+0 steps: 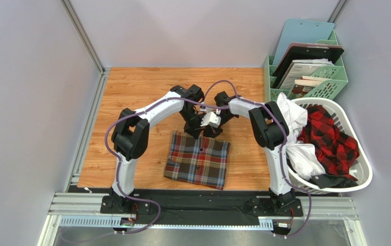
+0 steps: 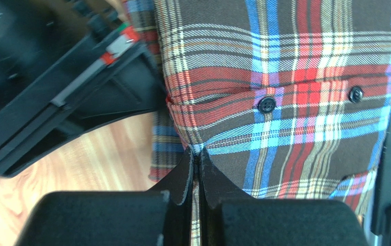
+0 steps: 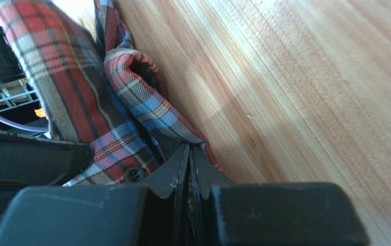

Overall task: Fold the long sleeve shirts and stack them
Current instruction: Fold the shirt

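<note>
A dark brown-olive tartan long sleeve shirt lies folded into a rectangle in the middle of the wooden table. Both grippers meet at its far edge. My left gripper is shut on a pinch of this shirt; the left wrist view shows plaid cloth running between the closed fingertips. My right gripper is shut on the shirt's edge beside a raised fold, low over the wood. A red-and-black check shirt lies bunched in the laundry basket at the right.
The white laundry basket at the right table edge also holds white garments and a dark item. A green file rack with clipboards and papers stands behind it. Grey walls enclose the table.
</note>
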Controlling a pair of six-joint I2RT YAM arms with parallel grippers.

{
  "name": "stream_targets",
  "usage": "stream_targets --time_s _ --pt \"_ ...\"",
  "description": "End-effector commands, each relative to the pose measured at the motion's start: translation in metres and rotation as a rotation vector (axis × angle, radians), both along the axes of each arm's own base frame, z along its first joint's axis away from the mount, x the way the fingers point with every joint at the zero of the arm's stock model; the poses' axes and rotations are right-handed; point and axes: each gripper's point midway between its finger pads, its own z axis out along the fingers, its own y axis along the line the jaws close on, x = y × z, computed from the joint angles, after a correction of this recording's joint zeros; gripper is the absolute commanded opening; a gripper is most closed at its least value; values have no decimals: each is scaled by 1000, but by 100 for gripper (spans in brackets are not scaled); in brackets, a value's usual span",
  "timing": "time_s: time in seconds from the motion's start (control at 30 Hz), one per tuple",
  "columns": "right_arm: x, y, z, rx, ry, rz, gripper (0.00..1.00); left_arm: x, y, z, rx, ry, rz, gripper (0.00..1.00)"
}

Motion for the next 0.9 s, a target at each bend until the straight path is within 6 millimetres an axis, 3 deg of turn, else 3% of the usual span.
stream_targets --time_s 0.0,0.17,0.27,0.4,0.53,0.67,0.87 --pt "-2 -3 -16 -25 -32 36 9 28 -11 6 -54 -86 28 0" --pt "-3 -2 -17 -24 -31 44 9 36 -20 5 -94 -96 61 0" --pt "-3 -3 -18 -33 -34 46 9 32 -19 22 -121 -115 58 0" --pt "-4 -3 -18 -35 -38 52 9 28 -18 58 -176 -171 54 0" --pt "-5 -5 -19 -33 -42 56 9 26 -17 68 -193 -187 50 0" --pt "-3 -4 -16 -29 -49 58 9 30 -21 57 -186 -166 60 0" --pt "3 -7 -10 -35 -79 66 9 35 -21 15 -122 -120 54 0"
